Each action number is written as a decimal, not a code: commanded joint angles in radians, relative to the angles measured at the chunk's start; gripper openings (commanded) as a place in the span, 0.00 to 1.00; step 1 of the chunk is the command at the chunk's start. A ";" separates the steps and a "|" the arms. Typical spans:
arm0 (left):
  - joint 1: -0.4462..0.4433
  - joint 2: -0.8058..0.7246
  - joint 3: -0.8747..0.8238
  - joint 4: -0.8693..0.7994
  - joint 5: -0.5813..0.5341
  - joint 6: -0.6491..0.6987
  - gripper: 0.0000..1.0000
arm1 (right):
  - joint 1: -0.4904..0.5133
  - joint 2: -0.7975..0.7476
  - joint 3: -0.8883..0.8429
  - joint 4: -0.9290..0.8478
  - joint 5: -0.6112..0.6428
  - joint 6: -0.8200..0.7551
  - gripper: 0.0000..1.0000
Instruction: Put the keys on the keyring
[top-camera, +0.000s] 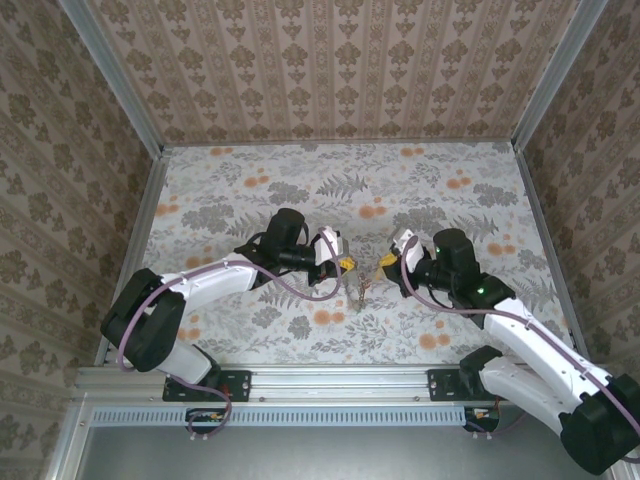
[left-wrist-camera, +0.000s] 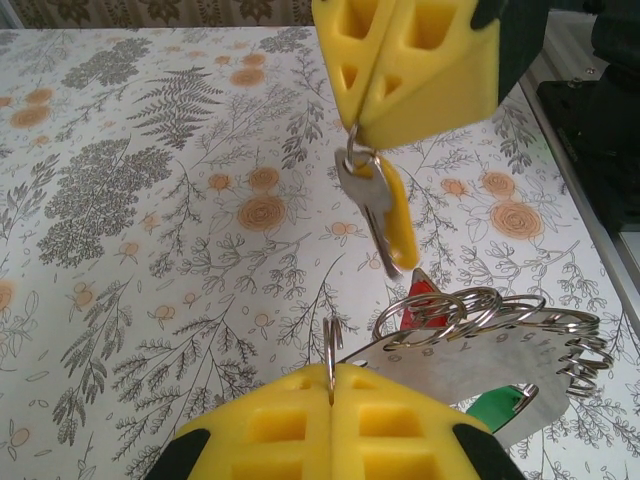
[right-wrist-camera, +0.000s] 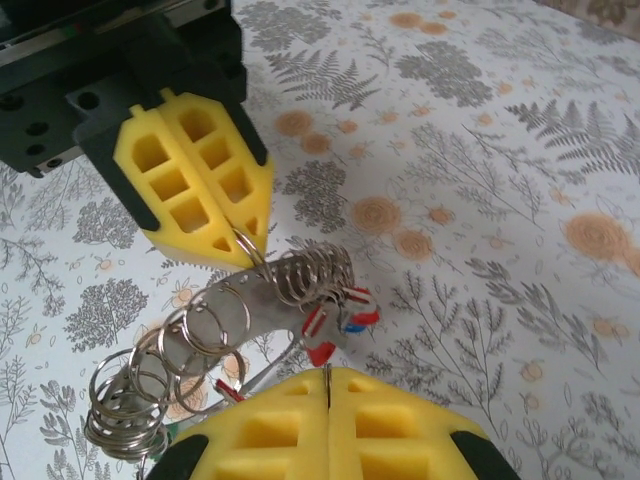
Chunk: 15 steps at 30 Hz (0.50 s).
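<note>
The left gripper (left-wrist-camera: 331, 372) is pinching a small ring on the edge of the keyring (left-wrist-camera: 470, 352), which is hanging between both grippers, probably just above the table (left-wrist-camera: 130, 300). The right gripper (left-wrist-camera: 360, 126) is pressing its fingers together on the ring of the yellow key (left-wrist-camera: 398, 215).

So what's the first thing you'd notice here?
The yellow key dangles from the right gripper, jaws shut on its ring, above the flowery table. Facing it, the left gripper pinches the keyring, a silver bunch of loops with a red key head poking out.
</note>
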 joint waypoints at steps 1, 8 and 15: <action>-0.013 -0.004 0.030 0.046 0.044 -0.009 0.00 | 0.029 0.017 0.003 0.094 0.011 -0.061 0.00; -0.021 0.003 0.034 0.051 0.039 -0.015 0.00 | 0.071 0.064 0.013 0.117 -0.047 -0.115 0.00; -0.023 0.006 0.032 0.054 0.032 -0.022 0.00 | 0.082 0.072 0.007 0.115 -0.094 -0.118 0.00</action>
